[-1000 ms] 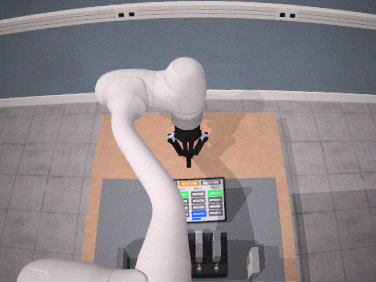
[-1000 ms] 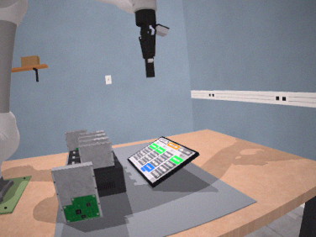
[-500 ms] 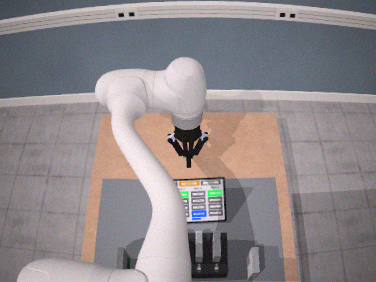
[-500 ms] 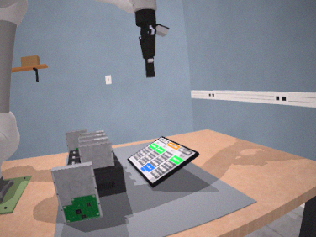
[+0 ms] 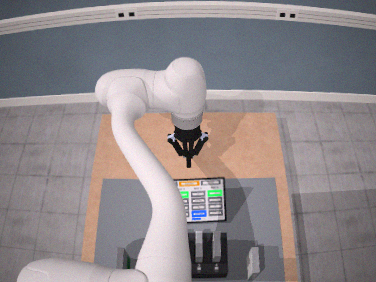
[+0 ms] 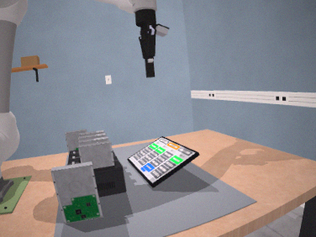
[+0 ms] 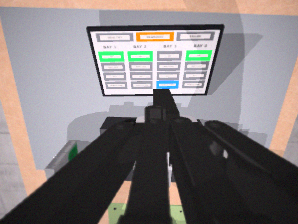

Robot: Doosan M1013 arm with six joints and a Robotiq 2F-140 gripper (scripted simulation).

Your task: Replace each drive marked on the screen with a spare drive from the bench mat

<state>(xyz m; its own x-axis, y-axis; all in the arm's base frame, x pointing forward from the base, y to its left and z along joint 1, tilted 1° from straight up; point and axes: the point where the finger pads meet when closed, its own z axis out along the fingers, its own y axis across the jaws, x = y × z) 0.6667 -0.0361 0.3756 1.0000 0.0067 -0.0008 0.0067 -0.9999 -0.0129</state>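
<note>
Jaws of the gripper (image 5: 188,162) (image 6: 150,76) (image 7: 161,91) are hovering clenched and empty above the bench, beyond the screen (image 5: 206,200) (image 6: 163,160) (image 7: 155,60).

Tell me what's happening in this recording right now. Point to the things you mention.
The single arm has its gripper (image 5: 188,162) (image 6: 150,76) (image 7: 161,102) shut and holding nothing, up in the air clear of the bench. The dock (image 5: 209,270) (image 6: 113,178) stands on the grey mat (image 5: 120,200) (image 6: 189,206) (image 7: 30,65) with drives upright in it; another drive (image 6: 76,181) stands outside it. The screen (image 5: 215,200) (image 6: 163,160) (image 7: 155,60) shows green under bays 1, 2 and 4 and blue at the bottom of bay 3. Nothing is being handled.
</note>
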